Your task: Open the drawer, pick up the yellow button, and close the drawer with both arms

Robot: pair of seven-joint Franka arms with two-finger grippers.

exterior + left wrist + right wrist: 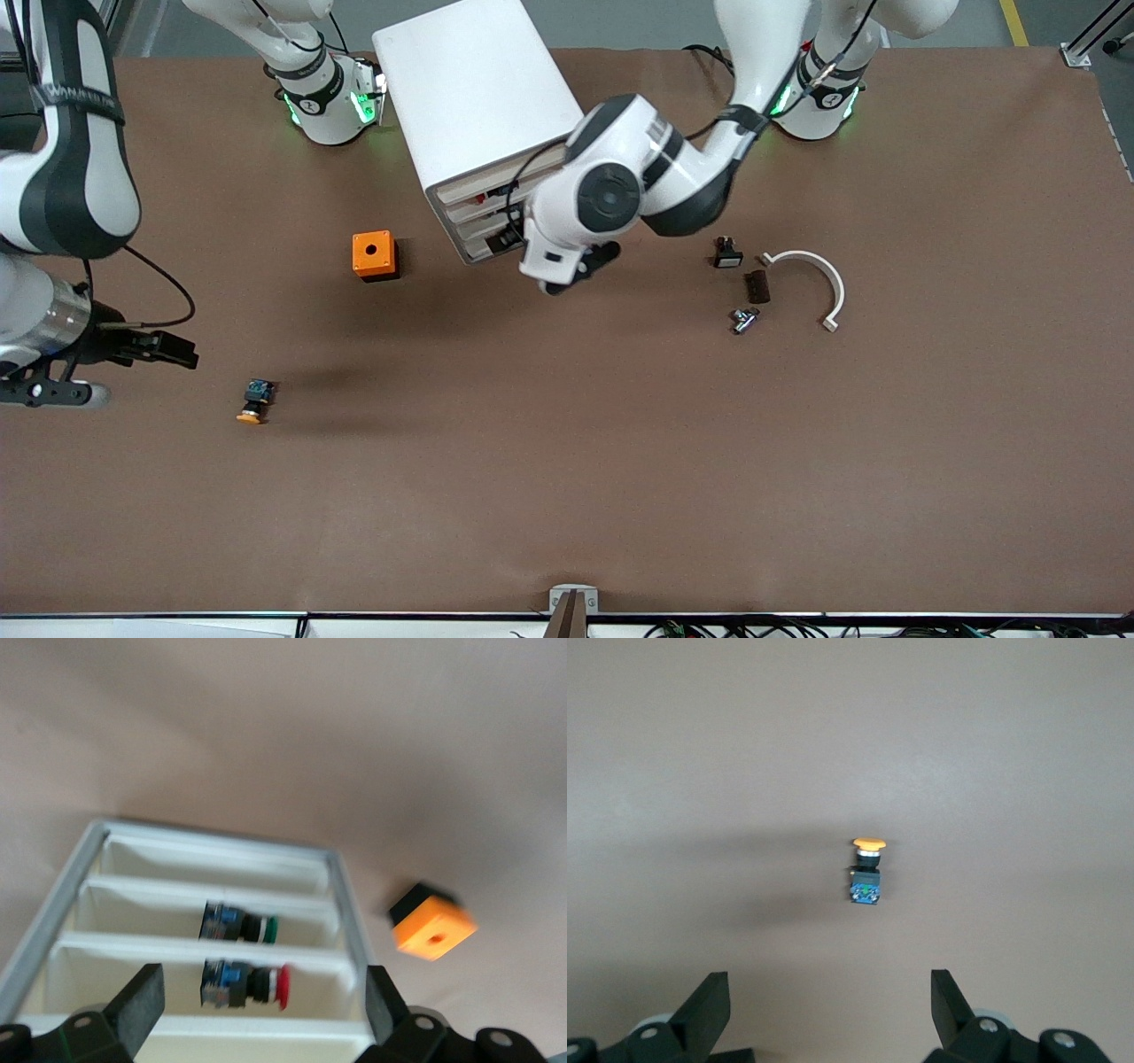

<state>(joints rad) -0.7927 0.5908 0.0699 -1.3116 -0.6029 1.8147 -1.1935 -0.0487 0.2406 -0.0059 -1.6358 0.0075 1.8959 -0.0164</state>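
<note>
Front view: tabletop (pixel 567 496) with white cabinet (pixel 474 97) near the arm bases. The left arm reaches to the cabinet's drawer face, and its end effector (pixel 580 266) hangs in front of the drawers. Left wrist view: its fingers (pixel 142 1003) are spread wide and empty, framing an open, divided white drawer that holds a green-capped and a red-capped push button. Which of the drawers this is cannot be told. The right end effector (pixel 168 347) hovers high over the tabletop at the right arm's end, also wide open and holding nothing.

The button (pixel 255 400) lies on its side on the bare tabletop, nearer the front camera than the orange cube (pixel 373 254) and below the right end effector; it is centred in the right wrist view (pixel 866 870).

Handling (judged): the drawer is light, stiff plastic and should slide with a gentle push on its front lip; an off-centre push may make it bind. The button is very light, hard and smooth; its round cap may roll or slip, so the flat-sided blue-black body is the better grip. A white curved clip (pixel 815 279) and small parts lie toward the left arm's end.
</note>
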